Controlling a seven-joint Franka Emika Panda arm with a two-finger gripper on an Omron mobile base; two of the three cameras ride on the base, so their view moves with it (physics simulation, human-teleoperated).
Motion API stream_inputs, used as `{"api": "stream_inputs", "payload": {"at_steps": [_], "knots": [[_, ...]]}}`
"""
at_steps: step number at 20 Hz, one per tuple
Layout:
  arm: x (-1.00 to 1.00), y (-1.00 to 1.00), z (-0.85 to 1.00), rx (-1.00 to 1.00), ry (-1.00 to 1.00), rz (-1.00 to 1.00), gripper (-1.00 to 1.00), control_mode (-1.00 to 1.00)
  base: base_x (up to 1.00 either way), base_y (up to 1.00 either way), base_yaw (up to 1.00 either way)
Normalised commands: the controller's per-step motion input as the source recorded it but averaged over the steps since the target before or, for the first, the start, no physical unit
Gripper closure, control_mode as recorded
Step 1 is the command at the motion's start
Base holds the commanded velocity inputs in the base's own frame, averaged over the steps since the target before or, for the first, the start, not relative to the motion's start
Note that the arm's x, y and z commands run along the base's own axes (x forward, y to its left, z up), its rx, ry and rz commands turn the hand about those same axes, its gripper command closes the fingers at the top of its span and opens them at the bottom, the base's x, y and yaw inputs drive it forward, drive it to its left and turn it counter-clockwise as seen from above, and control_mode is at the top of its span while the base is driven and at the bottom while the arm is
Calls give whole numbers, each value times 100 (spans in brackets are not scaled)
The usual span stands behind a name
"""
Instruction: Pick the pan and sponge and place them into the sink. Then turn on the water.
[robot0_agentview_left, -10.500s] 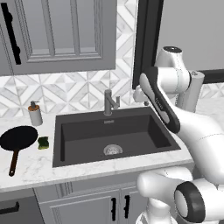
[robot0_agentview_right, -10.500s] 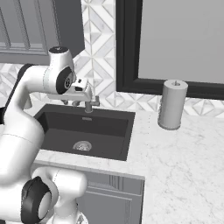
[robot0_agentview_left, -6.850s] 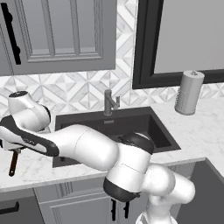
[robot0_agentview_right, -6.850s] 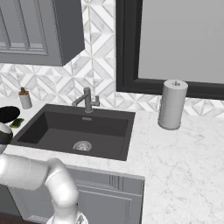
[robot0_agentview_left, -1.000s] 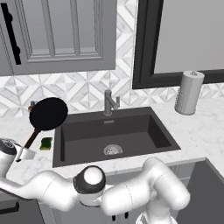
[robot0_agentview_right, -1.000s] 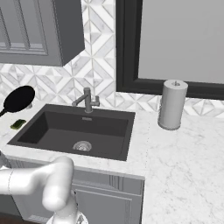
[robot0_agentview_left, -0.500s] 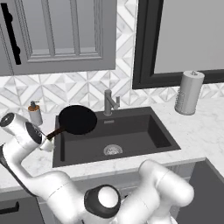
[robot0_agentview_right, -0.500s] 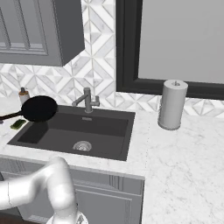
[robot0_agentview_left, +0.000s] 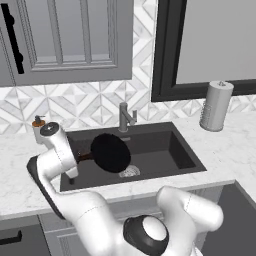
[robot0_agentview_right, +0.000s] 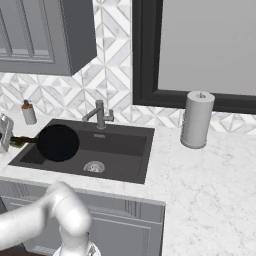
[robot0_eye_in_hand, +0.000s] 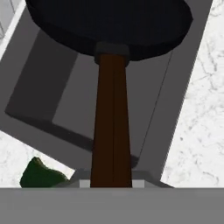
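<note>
This place is a home kitchen. A dark sink (robot0_agentview_left: 165, 145) with a grey faucet (robot0_agentview_left: 125, 117) is set in a white marble counter (robot0_agentview_right: 210, 175), under grey cabinets (robot0_agentview_left: 65, 40) and a patterned tile wall (robot0_agentview_left: 90, 105). A paper towel roll (robot0_agentview_right: 196, 120) and a soap bottle (robot0_agentview_right: 28, 113) stand on the counter.

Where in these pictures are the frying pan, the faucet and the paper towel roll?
pan (robot0_agentview_left: 110, 153): left base view, middle of its round black body, held over the sink.
faucet (robot0_agentview_right: 99, 114): right base view, on its upright grey stem behind the basin.
paper towel roll (robot0_agentview_left: 216, 106): left base view, middle of the roll's side.
</note>
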Motion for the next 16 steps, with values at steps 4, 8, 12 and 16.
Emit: {"api": "stream_inputs", "payload": {"at_steps": [4, 8, 12, 16], "knots": [[18, -46, 18, 15, 11, -15, 100, -100, 0, 0, 0], [44, -45, 6, 7, 16, -2, 100, -100, 0, 0, 0], [54, -38, 0, 1, 16, 0, 100, -100, 0, 0, 0], [49, -19, 0, 0, 19, 0, 100, -100, 0, 0, 0]]}}
